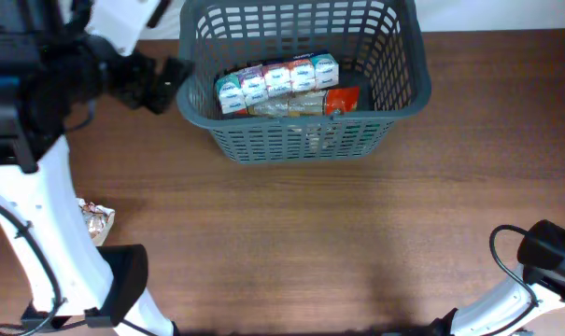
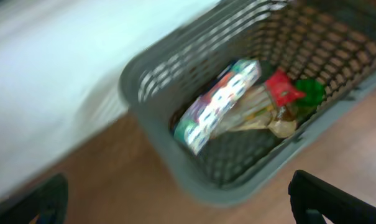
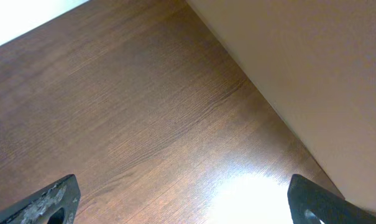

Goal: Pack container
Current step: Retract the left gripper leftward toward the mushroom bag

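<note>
grey container blurs in left wrist view; left and right jaws gape wide, empty.

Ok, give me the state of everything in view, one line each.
basket: upright on the table, partly filled.
carton multipack: lying inside the basket.
red-topped packet: inside the basket, beside the multipack.
wrapped snack: on the table, outside the basket.
left gripper: open, empty, beside the basket.
right gripper: open, empty, over the table.

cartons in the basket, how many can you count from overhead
5 cartons, side by side in one slanted row across the middle of the basket, left end nearest the front wall. More may be hidden underneath.
</note>
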You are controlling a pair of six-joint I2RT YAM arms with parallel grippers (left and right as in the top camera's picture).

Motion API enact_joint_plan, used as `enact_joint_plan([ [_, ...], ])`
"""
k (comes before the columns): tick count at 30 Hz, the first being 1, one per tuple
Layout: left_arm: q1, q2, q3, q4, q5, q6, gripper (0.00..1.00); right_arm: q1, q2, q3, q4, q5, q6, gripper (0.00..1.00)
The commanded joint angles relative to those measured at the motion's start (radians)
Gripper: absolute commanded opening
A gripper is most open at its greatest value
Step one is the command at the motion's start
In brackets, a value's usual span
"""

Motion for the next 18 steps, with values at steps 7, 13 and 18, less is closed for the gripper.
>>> enact_joint_plan([
  [7,0.298,-0.076,-0.041,-0.005,-0.050,-0.234,0.99,-0.003,0.003,-0.002,-0.006,-0.005,0.005,0.99],
  [13,0.381,-0.282,-0.336,-0.005,-0.104,-0.220,0.99,-0.003,0.003,-0.002,-0.006,-0.005,0.005,0.99],
  [18,0.425,-0.517,-0.802,0.009,-0.193,-0.197,0.99,-0.003,0.003,-0.002,-0.006,-0.005,0.005,0.99],
])
